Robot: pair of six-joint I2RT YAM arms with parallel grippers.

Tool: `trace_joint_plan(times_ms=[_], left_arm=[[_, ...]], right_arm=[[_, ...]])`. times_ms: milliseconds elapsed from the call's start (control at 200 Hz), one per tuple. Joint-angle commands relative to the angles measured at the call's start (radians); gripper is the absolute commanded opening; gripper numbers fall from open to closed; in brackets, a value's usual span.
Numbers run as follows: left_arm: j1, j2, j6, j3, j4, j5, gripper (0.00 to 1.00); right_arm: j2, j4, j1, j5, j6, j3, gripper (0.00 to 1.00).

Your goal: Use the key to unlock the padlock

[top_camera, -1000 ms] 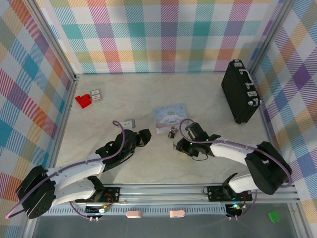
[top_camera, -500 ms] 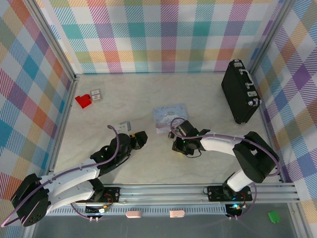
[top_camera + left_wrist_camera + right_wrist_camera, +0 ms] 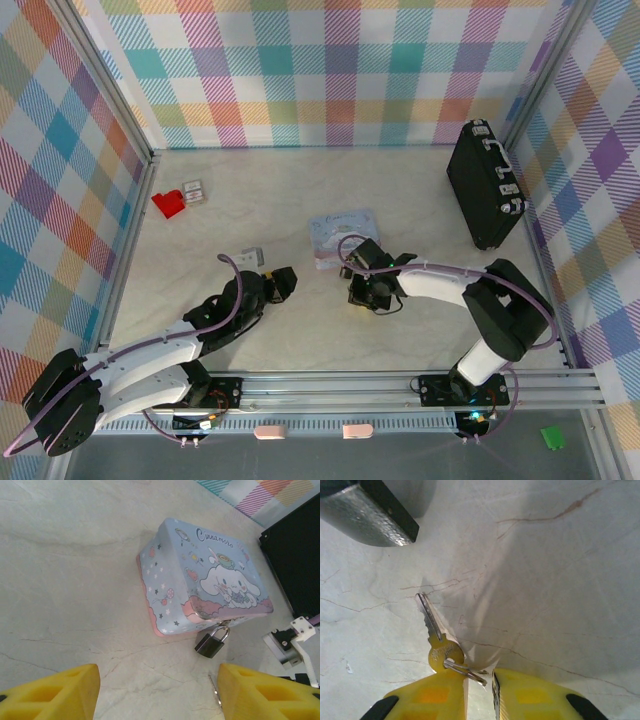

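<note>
The padlock [image 3: 210, 644] lay on the table [image 3: 75, 580] at the near long side of the tin [image 3: 200, 587], its shackle hooked through the tin's clasp. Its long axis ran from the clasp out across the table, with the dark body pointing away from the tin and toward the left gripper [image 3: 160, 695]. That gripper's yellow fingers [image 3: 55, 690] stood wide apart with nothing between them. The padlock sat ahead of them, apart from both and nearer the right-hand finger.

The tin's pale blue lid bore a white cartoon dog and the writing "Cinnamoro"; the rest of the word was unclear.

The key [image 3: 437, 630] lay flat on the table in the right wrist view. Its blade pointed up and to the left, away from the right gripper [image 3: 480, 680], and its round head sat just at the fingertips. The ring [image 3: 465, 672] through the head reached into the slit between that gripper's fingers [image 3: 430, 700]. The jaws were close together, though whether they pinched the ring could not be told.

From above, the right gripper [image 3: 362, 290] sat low just below the tin [image 3: 340, 235], and the left gripper [image 3: 277, 281] was to its left
</note>
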Motion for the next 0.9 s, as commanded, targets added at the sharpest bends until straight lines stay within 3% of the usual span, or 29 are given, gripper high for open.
trace_joint_plan(times_ms=[0,500,895], left_arm=[[0.010,0.003,0.006,-0.009,0.022,-0.009,0.63],[0.011,0.008,0.003,-0.007,0.014,-0.014,0.63],[0.011,-0.006,0.001,-0.009,0.000,-0.020,0.62]], right_arm=[[0.067,0.107,0.015,0.043,-0.047,0.036,0.20],[-0.056,0.093,0.015,0.084,-0.132,0.018,0.30],[-0.007,0.078,0.016,0.092,-0.121,0.021,0.32]])
